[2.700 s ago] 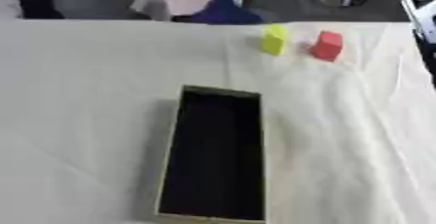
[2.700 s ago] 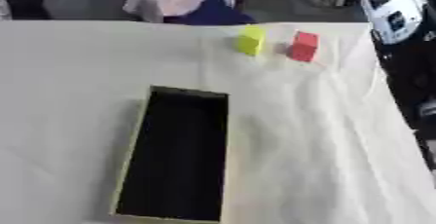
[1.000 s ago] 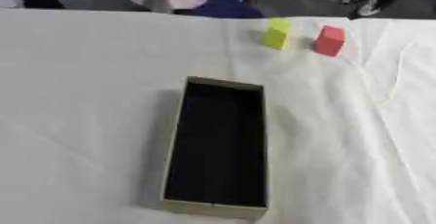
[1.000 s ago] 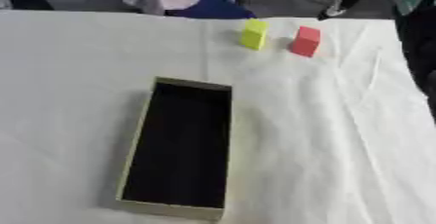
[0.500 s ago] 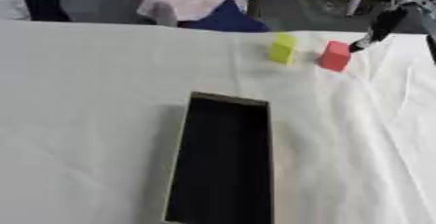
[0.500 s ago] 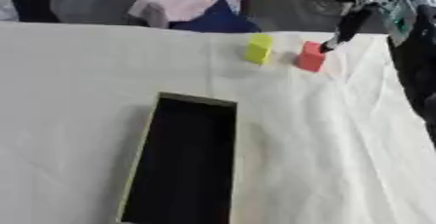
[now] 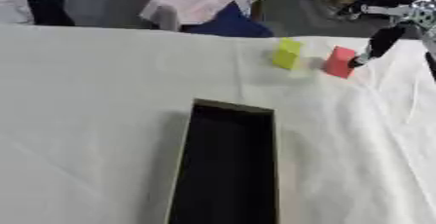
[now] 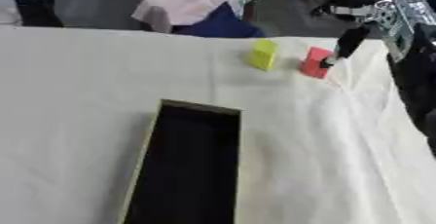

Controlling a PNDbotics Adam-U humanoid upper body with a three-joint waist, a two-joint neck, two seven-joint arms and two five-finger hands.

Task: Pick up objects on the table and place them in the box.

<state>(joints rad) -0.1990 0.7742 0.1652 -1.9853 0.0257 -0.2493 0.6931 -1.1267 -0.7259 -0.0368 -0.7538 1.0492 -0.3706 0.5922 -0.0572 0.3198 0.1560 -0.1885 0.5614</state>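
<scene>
We are only beginning: the box [image 7: 226,169] is looking empty, the yellow block [image 7: 287,53] and red block [image 7: 340,62] are standing on the desk [image 7: 94,101] beyond it. Our right hand [image 8: 345,43] is reaching beside the red block; its fingers are wide open.

Quick count: two blocks on the table, one yellow block [image 7: 287,53] and one red block [image 7: 340,62]. One long dark box [image 7: 226,169], and just one robot hand [image 8: 343,44] showing, over by the red one.

Bright even light, soft blur throughout, box [image 7: 183,169] interior deep black, faint shadows beside blocks [image 7: 288,54]
</scene>
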